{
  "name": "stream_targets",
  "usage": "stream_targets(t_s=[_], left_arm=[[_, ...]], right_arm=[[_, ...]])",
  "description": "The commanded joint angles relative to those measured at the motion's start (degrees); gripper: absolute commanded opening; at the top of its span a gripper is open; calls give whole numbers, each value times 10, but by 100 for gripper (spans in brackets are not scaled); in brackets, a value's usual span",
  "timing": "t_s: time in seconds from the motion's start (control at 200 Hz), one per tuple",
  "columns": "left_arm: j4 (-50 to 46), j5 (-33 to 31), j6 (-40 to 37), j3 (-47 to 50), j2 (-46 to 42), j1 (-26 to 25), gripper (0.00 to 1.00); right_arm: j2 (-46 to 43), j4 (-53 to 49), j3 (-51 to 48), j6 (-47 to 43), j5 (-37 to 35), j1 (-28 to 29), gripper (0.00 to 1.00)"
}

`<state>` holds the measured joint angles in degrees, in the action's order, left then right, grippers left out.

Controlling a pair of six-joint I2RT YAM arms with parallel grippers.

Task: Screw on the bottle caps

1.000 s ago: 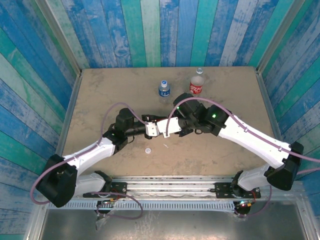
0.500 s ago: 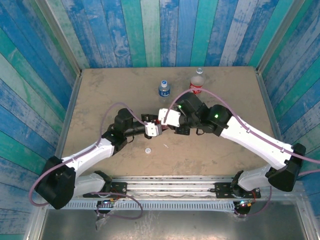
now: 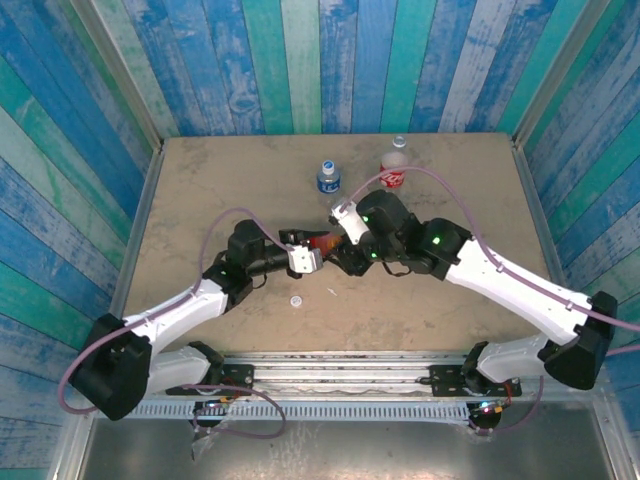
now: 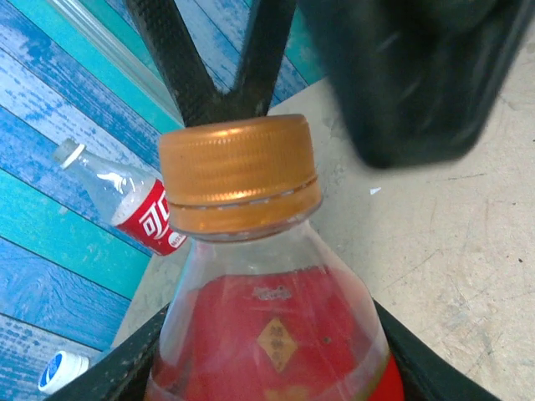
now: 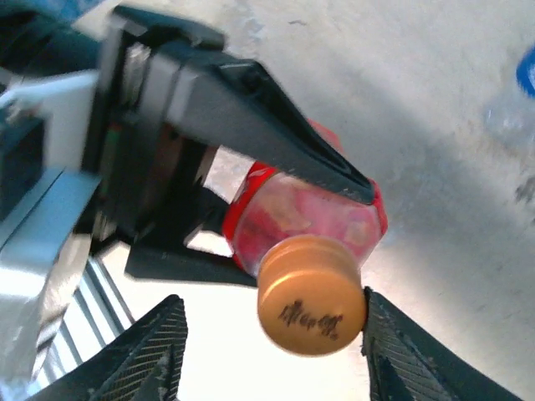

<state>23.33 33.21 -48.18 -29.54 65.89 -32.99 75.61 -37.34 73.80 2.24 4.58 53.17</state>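
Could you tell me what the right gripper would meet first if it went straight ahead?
Most likely the orange cap on the red-wrapped bottle, which sits between the right gripper's open jaws.

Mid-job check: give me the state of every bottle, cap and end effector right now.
Left end effector: shut on red-wrapped bottle.
Right end effector: open, straddling orange cap.
Orange cap: seated on red-wrapped bottle; tightness unclear.
Blue-label bottle: upright, blue cap on.
Cola bottle: upright, looks capped in white.
Small white round piece: loose on table.
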Motion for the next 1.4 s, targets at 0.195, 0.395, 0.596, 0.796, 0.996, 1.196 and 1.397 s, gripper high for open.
stream_targets(t_s=[0.195,0.395,0.596,0.796,0.996,1.196,1.397], left_arm=[[11,12,-12,0,-25,-1,52],[4,9,-17,0,-26,-1,52],[2,8,-19,-2,-21,-1,52],[0,8,-21,-3,-14,-1,52],[-2,11,-21,-5,-15,-1,52],[-6,15,-19,-7,-16,-1,52],[2,9,-17,-3,-19,-2,52]], right_arm=[[37,-148,74,-451,-61,7,48],[84,-147,124,-486,-80,8,49],[94,-143,133,-488,-59,11,45],[74,-139,125,-479,-49,11,38],[66,-133,116,-473,-46,11,40],[75,-121,105,-469,-37,11,30],[71,-71,97,-376,-50,10,11]])
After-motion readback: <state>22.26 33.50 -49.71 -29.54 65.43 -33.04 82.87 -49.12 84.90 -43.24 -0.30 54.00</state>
